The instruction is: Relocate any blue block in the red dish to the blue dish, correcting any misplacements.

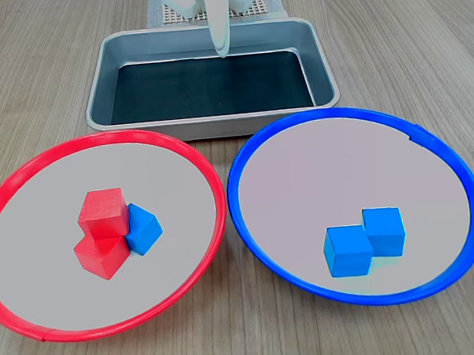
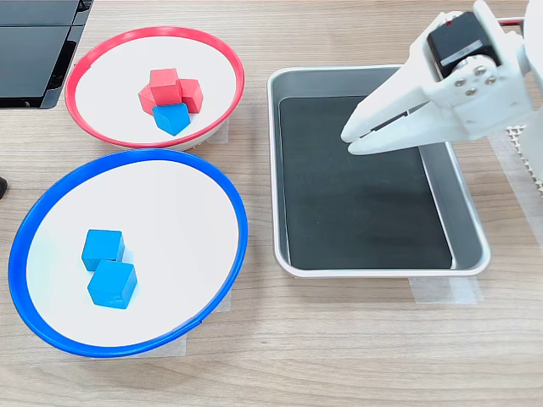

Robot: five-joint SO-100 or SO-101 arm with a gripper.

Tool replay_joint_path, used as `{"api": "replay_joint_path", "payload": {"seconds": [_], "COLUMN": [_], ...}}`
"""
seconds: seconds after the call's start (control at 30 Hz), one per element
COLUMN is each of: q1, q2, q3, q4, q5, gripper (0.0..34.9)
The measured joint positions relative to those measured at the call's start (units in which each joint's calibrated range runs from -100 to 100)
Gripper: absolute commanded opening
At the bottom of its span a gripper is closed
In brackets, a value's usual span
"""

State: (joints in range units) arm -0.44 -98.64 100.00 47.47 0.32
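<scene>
In the first exterior view, nearest me on the right, the blue dish point(image 1: 461, 176) holds two blue cubes point(image 1: 365, 240) touching each other, where they belong. On the left, the red dish point(image 1: 21, 176) holds three red cubes point(image 1: 103, 231) with the blue block point(image 1: 143, 229) pressed against their right side; I judge that the misplacement. Farther off, the metal tray point(image 1: 96, 90) is empty. My gripper point(image 2: 349, 138) hangs above it, nearly closed, holding nothing.
</scene>
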Motion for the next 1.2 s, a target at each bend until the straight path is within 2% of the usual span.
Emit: {"api": "replay_joint_path", "payload": {"seconds": [0.33,0.73,0.97,1.2], "q1": [3.19,5.31,9.12,12.57], "q2": [6.48,36.32,56.69,73.23], "q3": [-2.99,-27.13,-39.29,-52.54], "q4": [-3.51,-11.99,-18.76,-19.9], "q5": [2.64,10.01,17.05,22.66], "gripper": [0.3,0.3,0.3,0.2]}}
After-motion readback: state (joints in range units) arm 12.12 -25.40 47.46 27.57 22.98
